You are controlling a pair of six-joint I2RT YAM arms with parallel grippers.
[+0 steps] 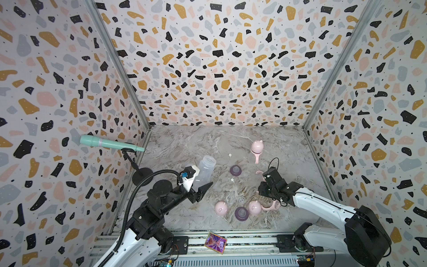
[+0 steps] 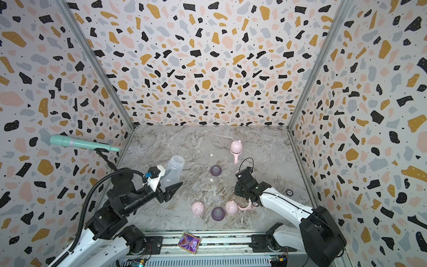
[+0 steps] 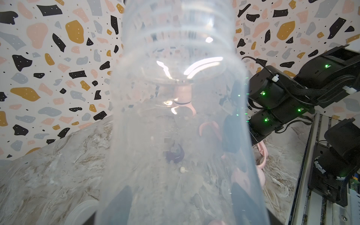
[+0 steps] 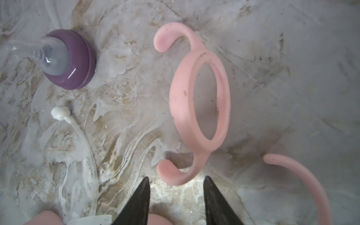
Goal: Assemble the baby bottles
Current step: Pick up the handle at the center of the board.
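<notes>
My left gripper [image 1: 199,185] is shut on the base of a clear bottle [image 1: 206,170], held tilted above the table with its open neck pointing away. The bottle [image 3: 175,120] fills the left wrist view. My right gripper [image 4: 176,179] hangs open just short of a pink two-handled collar [image 4: 200,101] lying flat on the table, with nothing between its fingers. A second collar [image 1: 270,207] lies partly under the right arm. Two pink dome caps [image 1: 221,208] [image 1: 254,207] and two purple teat rings [image 1: 235,170] [image 1: 241,213] lie loose. A capped bottle [image 1: 257,150] stands at the back.
A teal microphone [image 1: 108,143] on a black stand [image 1: 142,175] juts in from the left wall. Two white-tipped straws [image 4: 58,113] [image 1: 230,155] and a clear disc [image 1: 241,200] lie among the parts. A colourful card [image 1: 215,242] rests on the front rail. Patterned walls enclose three sides.
</notes>
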